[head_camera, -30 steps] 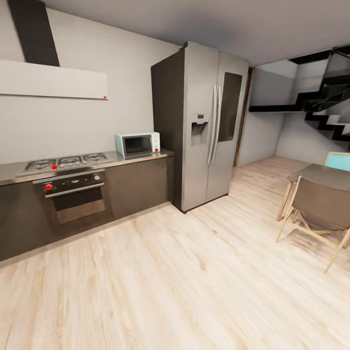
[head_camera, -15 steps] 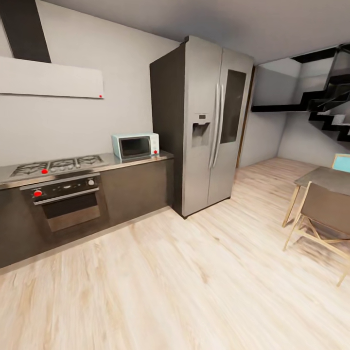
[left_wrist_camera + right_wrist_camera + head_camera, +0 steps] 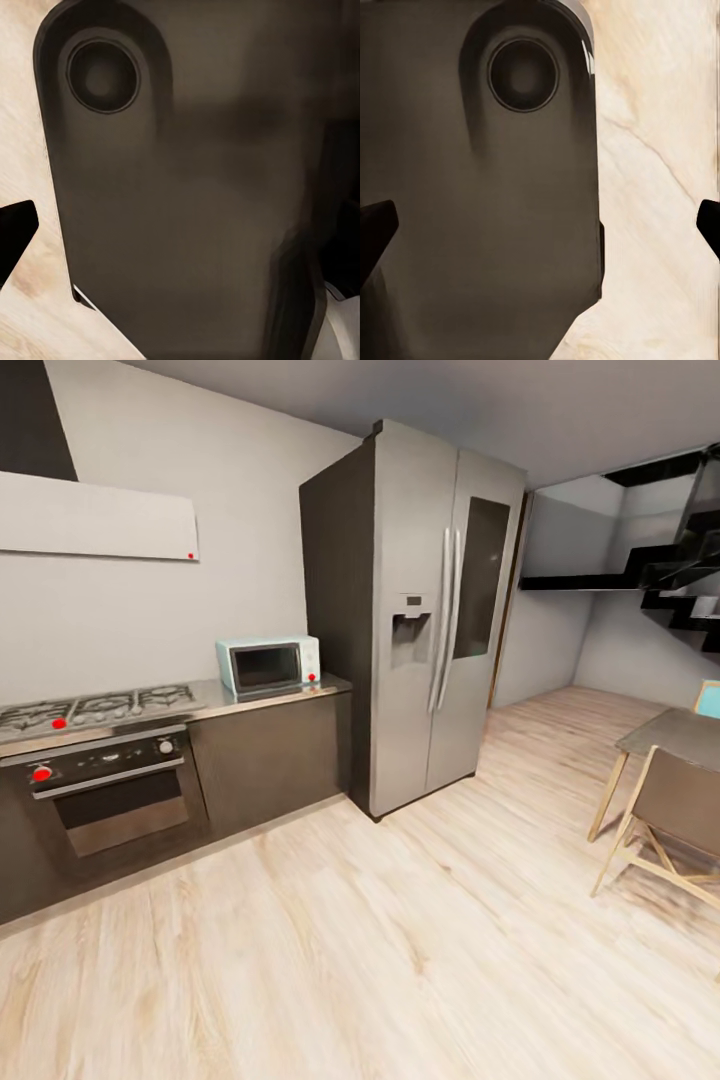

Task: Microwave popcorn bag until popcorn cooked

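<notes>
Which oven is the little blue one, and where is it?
The microwave: pale mint-blue, sitting on the countertop beside the fridge. The other, the built-in oven, is black, under the stove burners.

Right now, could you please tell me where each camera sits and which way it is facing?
Head view: on the robot's head, looking forward and down at the microwave on the countertop, the fridge and the wood floor.
Left wrist view: on the left arm, facing a dark body panel of the robot.
Right wrist view: on the right arm, facing another dark panel.
All three views share the floor.
</notes>
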{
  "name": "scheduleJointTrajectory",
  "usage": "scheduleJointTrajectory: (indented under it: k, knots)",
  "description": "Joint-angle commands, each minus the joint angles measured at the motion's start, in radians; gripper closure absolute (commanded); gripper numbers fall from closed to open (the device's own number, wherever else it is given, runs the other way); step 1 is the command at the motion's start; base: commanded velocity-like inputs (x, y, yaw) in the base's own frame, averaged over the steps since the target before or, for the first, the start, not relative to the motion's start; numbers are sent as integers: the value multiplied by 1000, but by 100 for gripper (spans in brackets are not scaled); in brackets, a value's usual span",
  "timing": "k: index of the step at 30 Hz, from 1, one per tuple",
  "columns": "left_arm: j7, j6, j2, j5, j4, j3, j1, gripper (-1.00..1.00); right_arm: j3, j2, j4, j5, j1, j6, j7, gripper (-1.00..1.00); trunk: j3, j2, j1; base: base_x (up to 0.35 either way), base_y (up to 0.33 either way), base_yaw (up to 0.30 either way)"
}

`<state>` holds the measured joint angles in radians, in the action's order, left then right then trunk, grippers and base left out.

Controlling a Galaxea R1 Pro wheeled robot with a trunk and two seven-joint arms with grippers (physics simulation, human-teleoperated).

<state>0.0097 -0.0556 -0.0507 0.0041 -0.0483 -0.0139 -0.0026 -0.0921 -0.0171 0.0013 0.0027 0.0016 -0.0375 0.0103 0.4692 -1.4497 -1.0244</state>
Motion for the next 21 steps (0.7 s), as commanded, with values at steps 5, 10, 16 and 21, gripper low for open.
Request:
scheduleJointTrajectory:
  k: [5,10,16,21]
  knots:
    - [1,-5,0,-1,-2,0,0,-100,-8,0,0,0,0,-4,0,-100,1,0,-1,321,-159,0]
    - [1,-6,0,0,-2,-1,1,-100,-9,-1,0,-1,0,-4,1,-100,1,0,-1,320,-160,0]
    - [1,-6,1,2,-2,-1,0,-100,-9,0,0,-1,0,-4,1,-100,1,0,-1,320,-154,0]
    - [1,-5,1,2,-2,-1,1,-100,-8,-1,0,-1,0,-4,1,-100,1,0,-1,320,-132,0]
